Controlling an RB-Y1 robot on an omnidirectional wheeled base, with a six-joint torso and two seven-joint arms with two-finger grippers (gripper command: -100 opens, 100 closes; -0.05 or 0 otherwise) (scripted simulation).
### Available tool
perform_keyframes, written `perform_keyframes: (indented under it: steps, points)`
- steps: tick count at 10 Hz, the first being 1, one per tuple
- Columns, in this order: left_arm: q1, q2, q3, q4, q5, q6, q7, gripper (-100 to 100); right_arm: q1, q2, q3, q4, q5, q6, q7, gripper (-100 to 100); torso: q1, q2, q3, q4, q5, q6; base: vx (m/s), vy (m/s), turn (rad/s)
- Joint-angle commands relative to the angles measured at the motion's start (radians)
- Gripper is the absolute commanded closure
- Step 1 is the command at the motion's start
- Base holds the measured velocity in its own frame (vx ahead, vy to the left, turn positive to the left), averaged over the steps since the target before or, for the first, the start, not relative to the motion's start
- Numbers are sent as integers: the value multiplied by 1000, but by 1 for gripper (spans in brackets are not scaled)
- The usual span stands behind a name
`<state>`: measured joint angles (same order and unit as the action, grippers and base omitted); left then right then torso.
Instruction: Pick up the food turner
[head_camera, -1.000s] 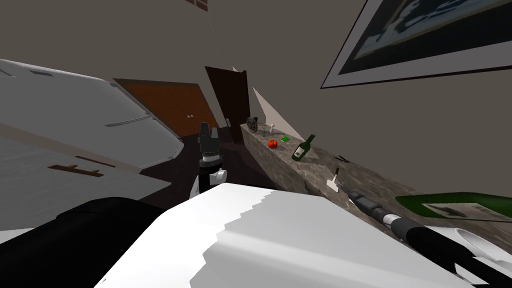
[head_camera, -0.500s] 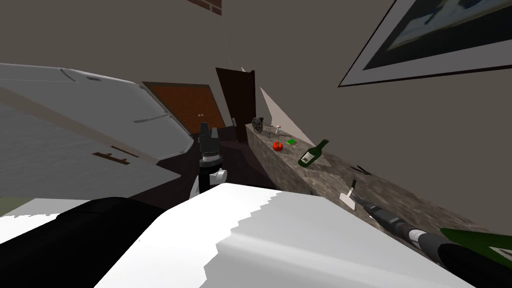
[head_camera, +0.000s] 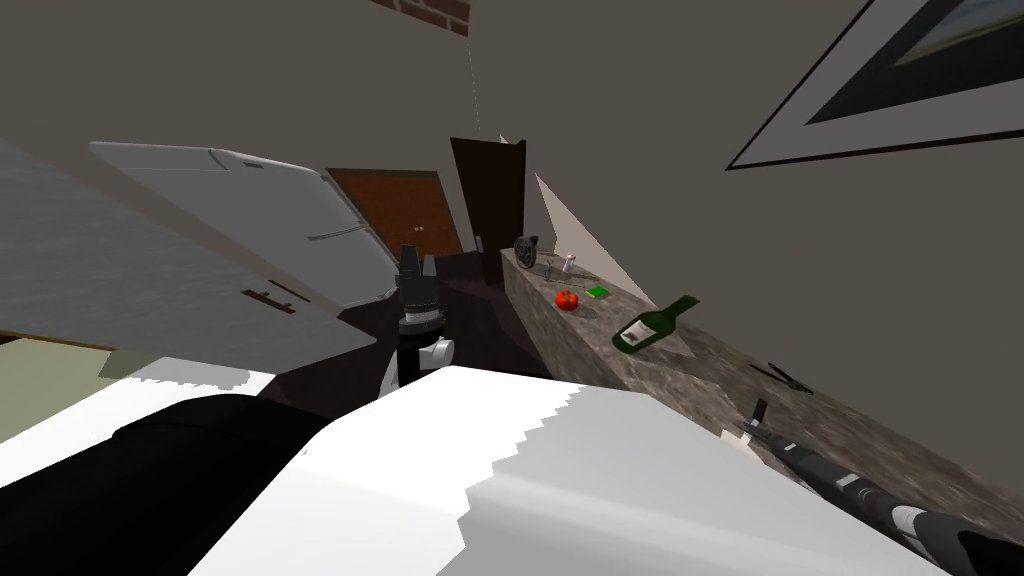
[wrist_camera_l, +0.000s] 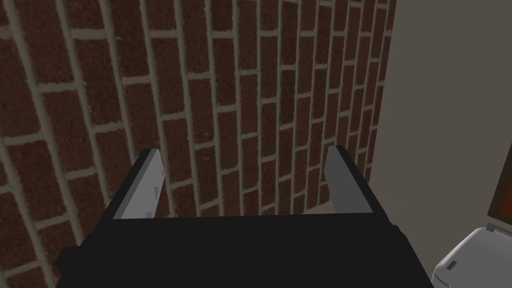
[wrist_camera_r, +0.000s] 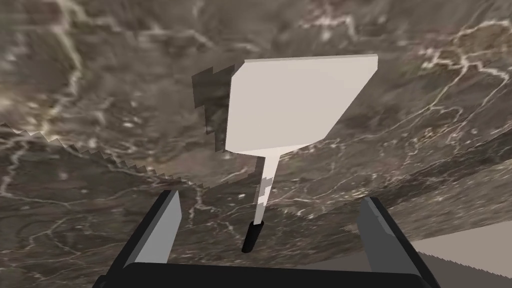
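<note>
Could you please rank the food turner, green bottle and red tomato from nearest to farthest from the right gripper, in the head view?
1. The food turner, between the right gripper's open fingers.
2. The green bottle, farther along the counter.
3. The red tomato, beyond the bottle.

On the near end of the marbled grey-brown stone desk (head_camera: 600, 345): white flat-bladed food turner with a thin stem and black handle (wrist_camera_r: 295, 105), handle toward the right hand (wrist_camera_r: 270, 200), blade away from it. Fingers spread to either side of the handle end, clear of it. Farther along the desk: dark scissor-like tool (head_camera: 785, 377) by the wall, then green glass bottle (head_camera: 655, 323) standing upright, then red round fruit (head_camera: 567, 299) with small green square pad (head_camera: 598, 292) just beside it toward the wall. Left hand (head_camera: 416, 262) well left of the desk, fingers apart.
</note>
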<state>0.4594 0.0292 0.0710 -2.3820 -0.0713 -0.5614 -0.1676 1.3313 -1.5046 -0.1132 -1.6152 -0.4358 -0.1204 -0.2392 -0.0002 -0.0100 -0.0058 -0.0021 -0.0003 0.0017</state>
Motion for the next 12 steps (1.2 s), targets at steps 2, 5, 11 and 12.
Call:
perform_keyframes:
  steps: [2, 5, 11, 12]
  points:
    - [0, 0, 0, 0, 0, 0, 0, 0, 62, -51, 40, 36, -59, 2, -6, -100, 0, 2, 1, 0, 0, 0, 84, -3, 148]
    - [0, 0, 0, 0, 0, 0, 0, 0, 90, -69, 57, 46, -84, 4, -10, -100, 1, 0, 0, 0, 0, 0, 89, 12, 71]
    - [0, 0, 0, 0, 0, 0, 0, 0, 170, -114, 115, 63, -157, 8, -19, -100, 0, 4, 2, 1, 0, 0, 75, -10, 71]
    - [0, 0, 0, 0, 0, 0, 0, 0, 183, -120, 127, 65, -169, 8, -21, -100, 1, 7, 4, 2, 0, 0, 32, -21, 31]
